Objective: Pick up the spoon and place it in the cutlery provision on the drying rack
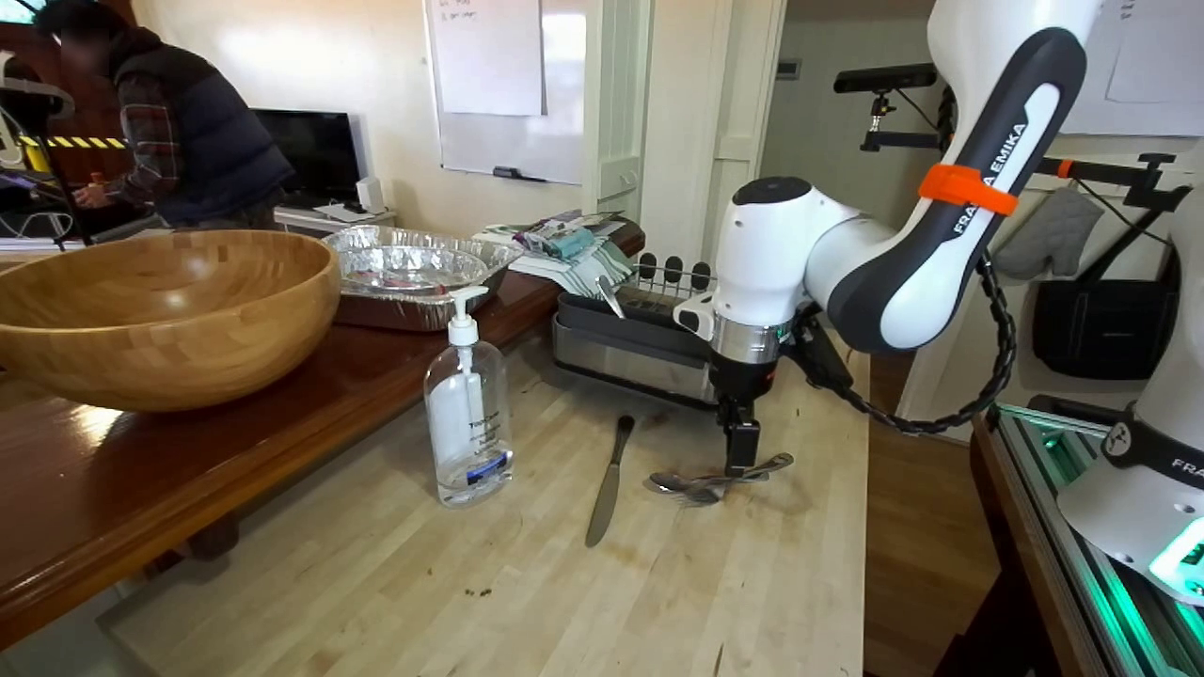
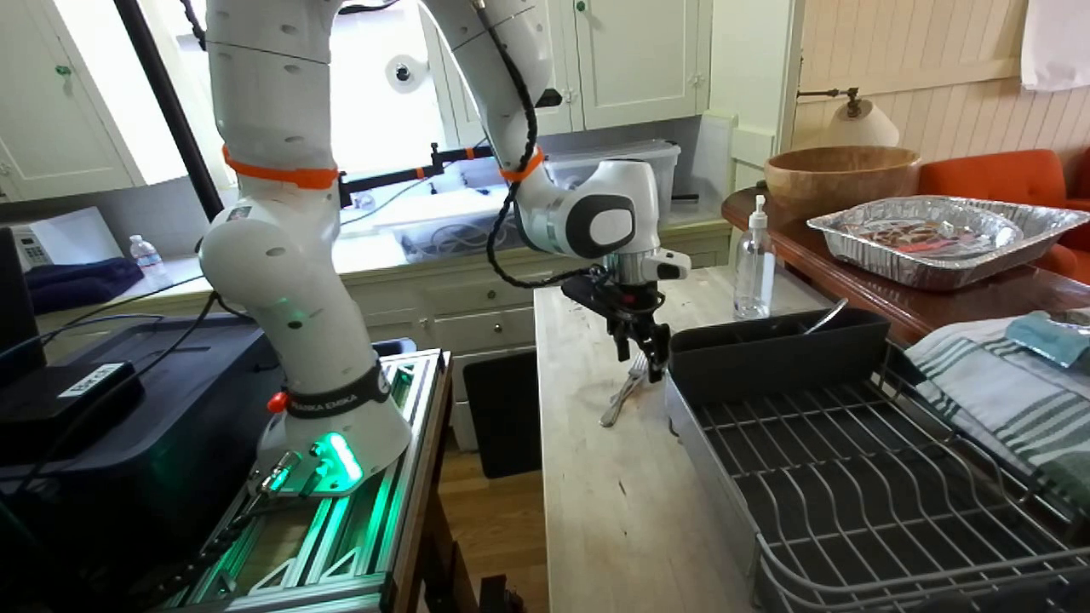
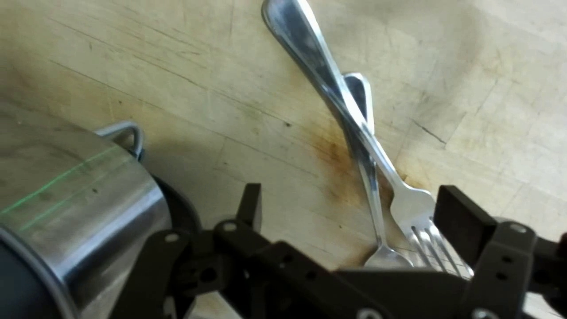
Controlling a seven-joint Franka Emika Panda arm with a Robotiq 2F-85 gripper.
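The silver spoon lies on the light wooden table with its handle crossed beneath a fork. Its bowl is partly covered by my gripper in the wrist view. The jaws stand wide apart above the crossed pair, with the spoon's neck between them and the right finger over the fork's head. Nothing is held. Close by is the steel drying rack; its dark cutlery provision runs along the end nearest the gripper. One silver utensil leans out of that holder.
A knife rests on the table beside the crossed pair, and a clear pump bottle stands beyond it. The rack's steel corner is near the left finger. A wooden bowl and foil trays occupy the darker raised counter.
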